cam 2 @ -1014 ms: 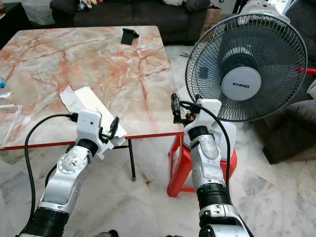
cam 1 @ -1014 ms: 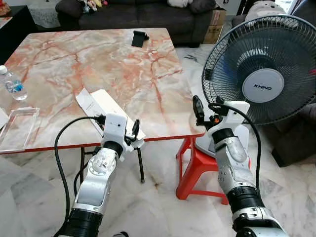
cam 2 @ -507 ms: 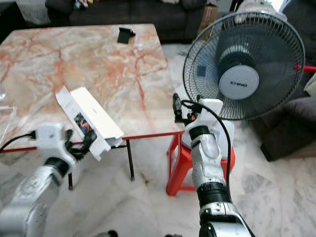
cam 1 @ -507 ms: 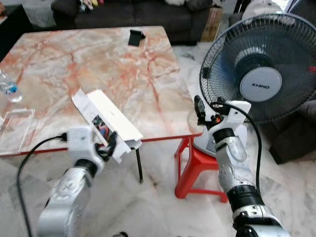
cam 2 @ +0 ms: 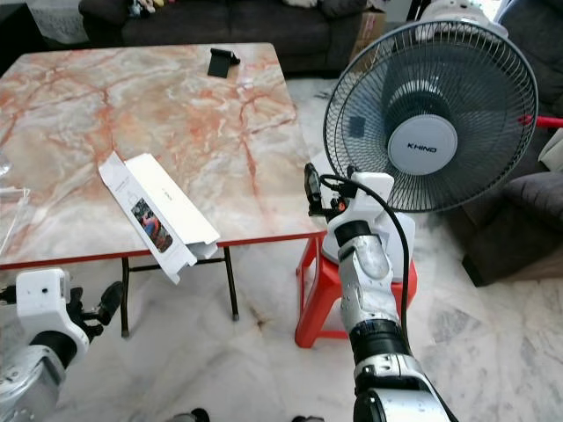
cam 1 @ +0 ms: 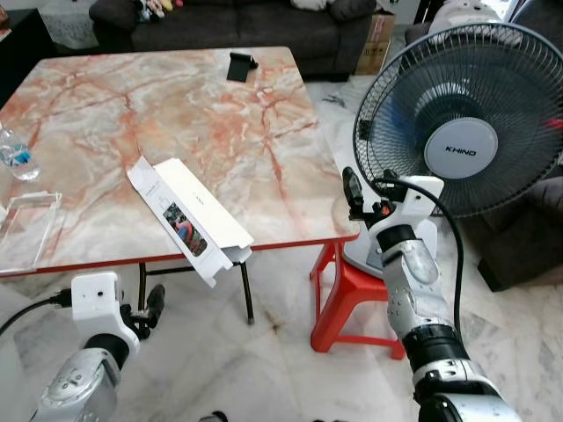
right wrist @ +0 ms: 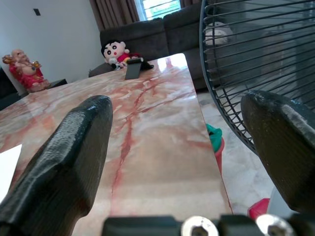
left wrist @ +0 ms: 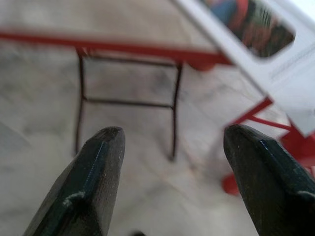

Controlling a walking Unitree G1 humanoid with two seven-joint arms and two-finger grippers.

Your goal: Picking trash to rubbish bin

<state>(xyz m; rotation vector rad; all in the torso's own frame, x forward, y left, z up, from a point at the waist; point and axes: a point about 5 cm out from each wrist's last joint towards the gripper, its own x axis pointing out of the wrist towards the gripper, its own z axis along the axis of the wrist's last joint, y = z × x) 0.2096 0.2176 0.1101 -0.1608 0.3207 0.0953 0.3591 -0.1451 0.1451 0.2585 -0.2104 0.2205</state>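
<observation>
- Far left on the counter [cam 1: 106, 105] I've got a water bottle [cam 1: 19, 151] and a clear plastic tray [cam 1: 28, 227] at the near edge. Neither looks like my target.
- My left claw [cam 2: 104, 303] hangs low, below the counter's near edge and over the marble floor [cam 1: 264, 352]. From its wrist camera the two fingers [left wrist: 93, 182] stand well apart with nothing between them, so it's wide open and empty.
- Moving right, there's the trash: a flattened white cardboard box [cam 1: 189, 218] with a printed picture on one panel. It lies slantwise on the counter, and its near end pokes out past the red edge, above and to the right of my left claw.
- My read on handling: it's light, thin card, stiff along its length but easily bent or crushed. It could slide on the polished marble if I push it instead of pinching.
- The best hold, I reckon, is the overhanging end, one finger above and one below, since I can't get under the part lying flat.
- At the far edge sits a small black object [cam 1: 239, 66]. I can't tell what it is.
- On the right, my right claw [cam 1: 352, 195] is raised beside the counter's near right corner, spread wide and holding nothing.
- Behind it, a standing fan [cam 1: 466, 132] rests on a red stool [cam 1: 347, 294].
- I see a red rubbish bin with a green bag in it, past the counter's right edge.
</observation>
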